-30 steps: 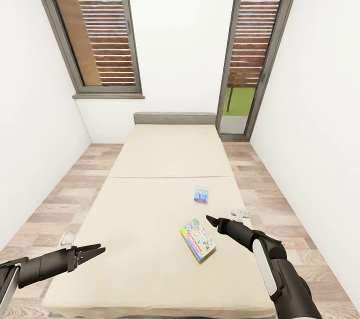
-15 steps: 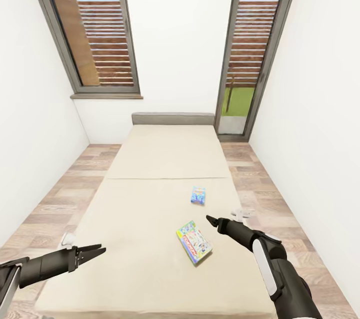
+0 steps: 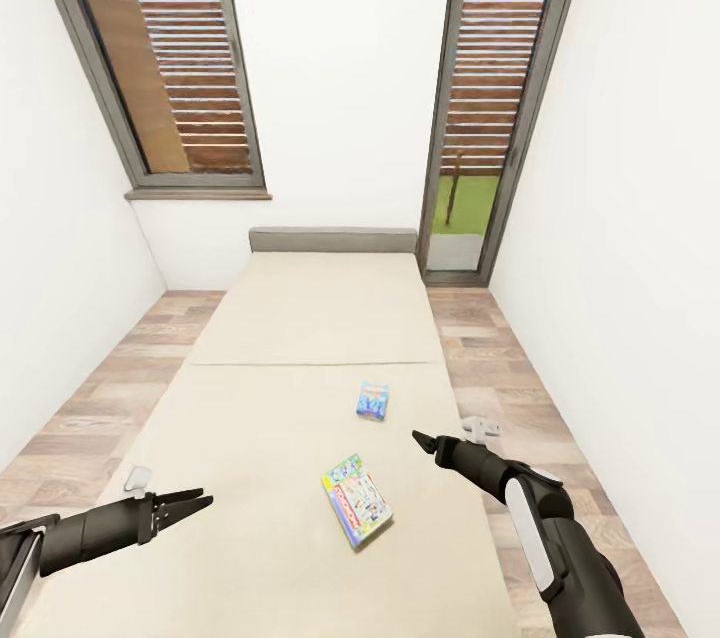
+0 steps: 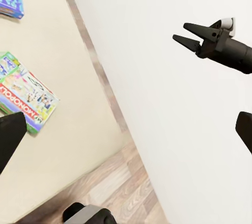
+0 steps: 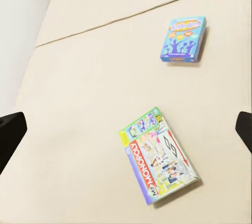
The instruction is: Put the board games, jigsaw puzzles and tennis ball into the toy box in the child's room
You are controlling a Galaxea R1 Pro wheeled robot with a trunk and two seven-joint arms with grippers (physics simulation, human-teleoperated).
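Both grippers hang empty over the bed [image 3: 300, 318], the left gripper [image 3: 190, 503] slightly parted, the right gripper [image 3: 420, 439] with its tips apart. Between them lie two board games: the Monopoly box [image 3: 356, 500] and, farther up, a small blue box [image 3: 372, 400] whose print is too small to read. Since a second ago the view has swung right

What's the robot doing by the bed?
It is tidying toys and faces the bed. Two board games lie flat on the mattress: a bigger Monopoly box close to the robot and a small blue box farther up. Both arms reach out over the bed. The left gripper and right gripper hold nothing, and their jaws are open.
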